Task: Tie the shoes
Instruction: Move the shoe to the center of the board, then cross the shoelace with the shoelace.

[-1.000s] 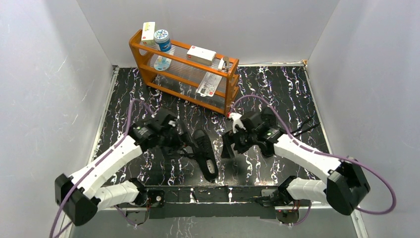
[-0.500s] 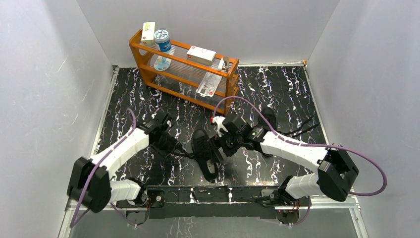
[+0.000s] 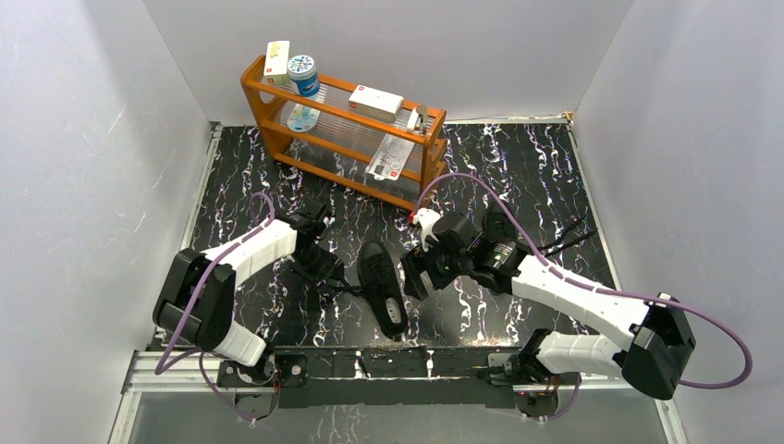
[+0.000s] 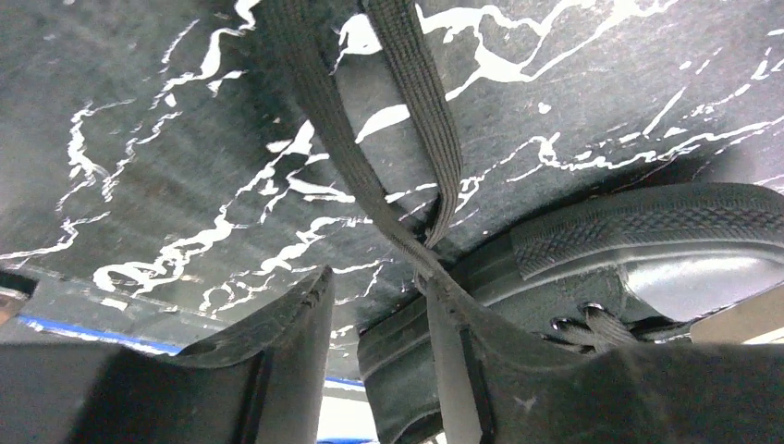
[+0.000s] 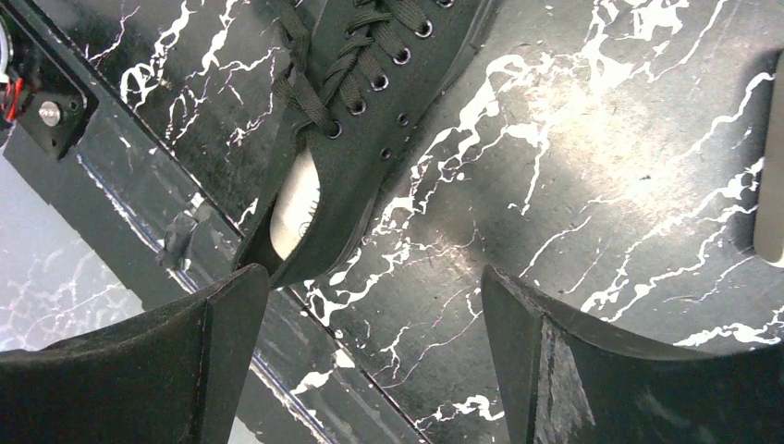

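Note:
One black shoe (image 3: 382, 282) lies on the marbled mat, heel toward the near edge, its laces (image 3: 344, 287) trailing left. My left gripper (image 3: 325, 268) sits low at those laces. In the left wrist view its jaws (image 4: 377, 277) stand narrowed with a gap between them; a lace (image 4: 342, 139) runs over the right fingertip (image 4: 434, 289), and the shoe's rubber sole (image 4: 647, 231) is just behind. My right gripper (image 3: 410, 276) hovers open beside the shoe's right flank. In the right wrist view the right gripper (image 5: 374, 273) is empty, near the heel of the shoe (image 5: 370, 111). The second shoe (image 3: 496, 222) is partly hidden behind the right arm.
An orange wooden rack (image 3: 342, 129) with boxes and a round tin stands at the back left. Grey walls close in on three sides. The metal base rail (image 3: 370, 359) runs along the near edge.
My left gripper's jaws have narrowed from wide open, and it has come down toward the mat. The right gripper went in toward the shoe and came back slightly.

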You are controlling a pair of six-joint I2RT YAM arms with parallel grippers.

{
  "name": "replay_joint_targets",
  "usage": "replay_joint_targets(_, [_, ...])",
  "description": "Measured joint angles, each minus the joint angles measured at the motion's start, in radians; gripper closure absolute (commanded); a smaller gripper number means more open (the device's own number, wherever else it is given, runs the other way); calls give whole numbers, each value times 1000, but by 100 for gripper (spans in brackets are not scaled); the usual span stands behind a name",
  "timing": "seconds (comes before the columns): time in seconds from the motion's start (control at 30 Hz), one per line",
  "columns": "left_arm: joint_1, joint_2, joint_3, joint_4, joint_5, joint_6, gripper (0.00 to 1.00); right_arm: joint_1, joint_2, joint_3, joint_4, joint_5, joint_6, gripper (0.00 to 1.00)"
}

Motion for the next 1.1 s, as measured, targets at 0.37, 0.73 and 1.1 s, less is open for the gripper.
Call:
replay_joint_targets(0.37, [13,64,-55,93,20,50,83,0,-10,-6,-6,46,-8,6])
replay_joint_targets(0.73, [19,47,-55,66,-5,119,100,0,68,12,23,30,-22,9])
replay_joint_targets(1.1, [19,-280,-345,127,102,-44,100,28,523,381,185,-22,-28,39])
